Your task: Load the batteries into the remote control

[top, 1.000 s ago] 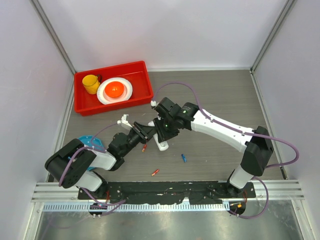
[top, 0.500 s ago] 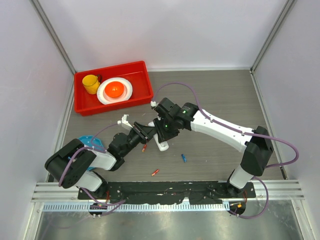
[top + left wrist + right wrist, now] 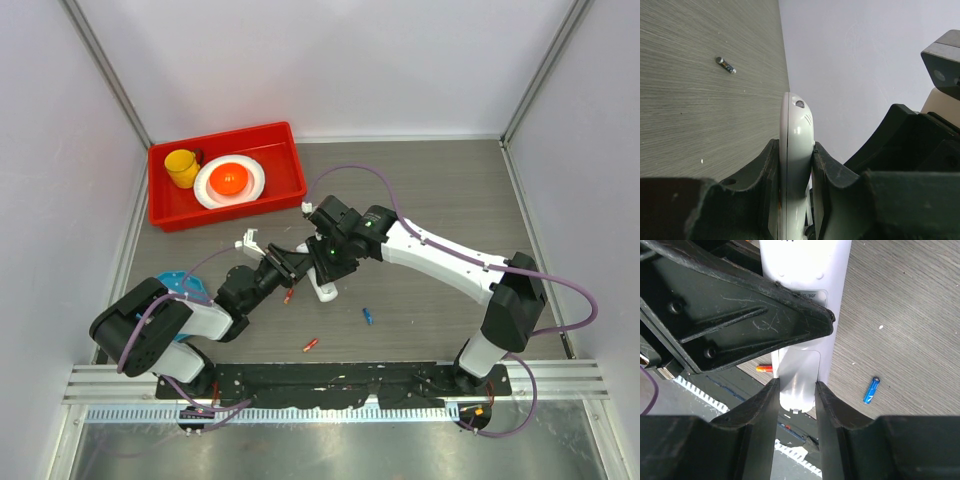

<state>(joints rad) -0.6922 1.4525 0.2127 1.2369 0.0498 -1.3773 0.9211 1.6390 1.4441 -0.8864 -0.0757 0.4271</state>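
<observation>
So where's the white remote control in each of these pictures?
Top external: remote control just below centre, mostly hidden.
Left wrist: edge-on at bottom centre, clamped in the left pincer.
Right wrist: down the middle, right pincer around its lower end.
Shared landmark: the blue battery, in top and right wrist views.

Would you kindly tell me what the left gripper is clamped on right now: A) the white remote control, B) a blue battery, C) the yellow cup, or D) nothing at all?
A: in the left wrist view the left gripper pinches the remote control edge-on between its fingers, while the blue battery lies loose nearby.
</observation>
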